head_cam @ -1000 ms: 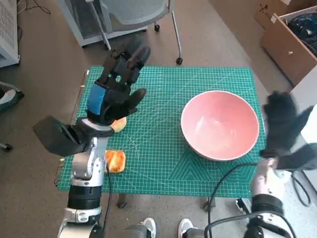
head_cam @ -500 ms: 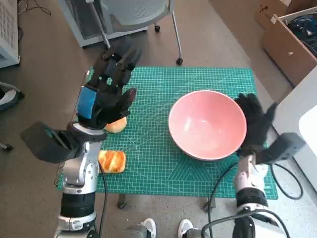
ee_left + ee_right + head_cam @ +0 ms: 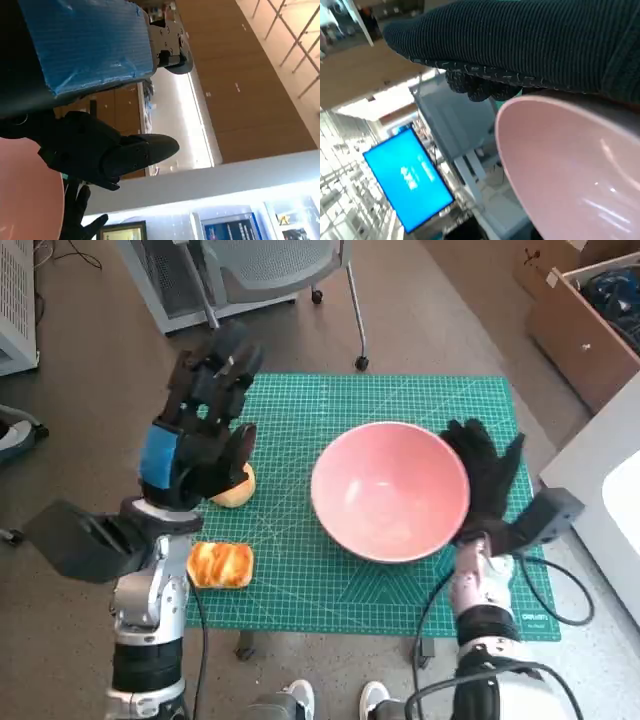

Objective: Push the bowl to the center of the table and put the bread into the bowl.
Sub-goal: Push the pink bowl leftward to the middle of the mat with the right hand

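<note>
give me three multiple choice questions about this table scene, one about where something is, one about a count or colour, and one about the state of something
1. Where is the right hand?
A. Against the side of the pink bowl
B. On the floor
C. Inside the bowl

2. How many bread pieces lie on the green mat?
A. None
B. Two
C. Four

3. What is in the bowl?
A. A bread piece
B. Water
C. Nothing

Answers:
1. A, the glove lies against the bowl's wall on its right side.
2. B, one roll lies near the mat's edge and another partly under the left hand.
3. C, the head view shows its pink inside bare.
</note>
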Tool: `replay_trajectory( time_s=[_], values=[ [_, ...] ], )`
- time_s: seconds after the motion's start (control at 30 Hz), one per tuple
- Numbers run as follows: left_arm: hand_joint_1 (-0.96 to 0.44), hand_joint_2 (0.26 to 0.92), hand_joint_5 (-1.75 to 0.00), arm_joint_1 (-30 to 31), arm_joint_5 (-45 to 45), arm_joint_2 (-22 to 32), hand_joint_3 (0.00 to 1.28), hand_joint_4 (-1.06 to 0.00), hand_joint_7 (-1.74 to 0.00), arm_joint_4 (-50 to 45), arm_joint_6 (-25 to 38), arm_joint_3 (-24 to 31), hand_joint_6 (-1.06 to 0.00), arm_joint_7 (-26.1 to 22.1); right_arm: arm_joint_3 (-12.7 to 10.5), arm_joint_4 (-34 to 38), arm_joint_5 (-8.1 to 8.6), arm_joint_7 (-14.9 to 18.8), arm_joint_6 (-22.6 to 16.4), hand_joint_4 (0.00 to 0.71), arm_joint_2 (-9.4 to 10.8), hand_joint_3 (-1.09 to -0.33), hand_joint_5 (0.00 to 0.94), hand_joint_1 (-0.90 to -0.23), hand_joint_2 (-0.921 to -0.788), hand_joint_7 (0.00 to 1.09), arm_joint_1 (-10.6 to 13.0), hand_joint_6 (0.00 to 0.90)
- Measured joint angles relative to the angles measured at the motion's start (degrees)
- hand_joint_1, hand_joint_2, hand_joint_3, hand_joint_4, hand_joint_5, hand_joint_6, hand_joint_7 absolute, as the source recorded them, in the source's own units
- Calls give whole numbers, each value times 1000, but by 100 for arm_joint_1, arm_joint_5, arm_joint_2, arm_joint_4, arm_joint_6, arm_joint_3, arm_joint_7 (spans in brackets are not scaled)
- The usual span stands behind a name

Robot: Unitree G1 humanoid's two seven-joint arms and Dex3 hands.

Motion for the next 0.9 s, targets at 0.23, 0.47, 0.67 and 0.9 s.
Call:
replay_trajectory(
  time_s=[0.23, 0.47, 0.67, 0.9],
  values=[
    [-516, 862, -399, 149, 28, 13, 449, 1, -563, -29, -40, 70, 1, 91, 61, 30, -18, 1, 58, 255, 74, -647, 6, -452, -921, 462, -180, 152],
    [-521, 891, -403, 223, 48, 24, 389, 0, -563, -79, -108, 99, 1, 159, 180, 98, -122, -5, 105, 261, 129, -640, 7, -451, -921, 470, -269, 150],
    [-514, 899, -403, 252, 66, 28, 371, -1, -563, -89, -167, 99, 1, 197, 243, 109, -216, -2, 108, 266, 148, -639, 8, -455, -921, 470, -281, 148],
    [-515, 905, -402, 294, 87, 31, 360, -3, -560, -92, -244, 96, 1, 230, 222, 89, -213, 17, 120, 270, 101, -638, 8, -464, -921, 480, -281, 159]
  ],
)
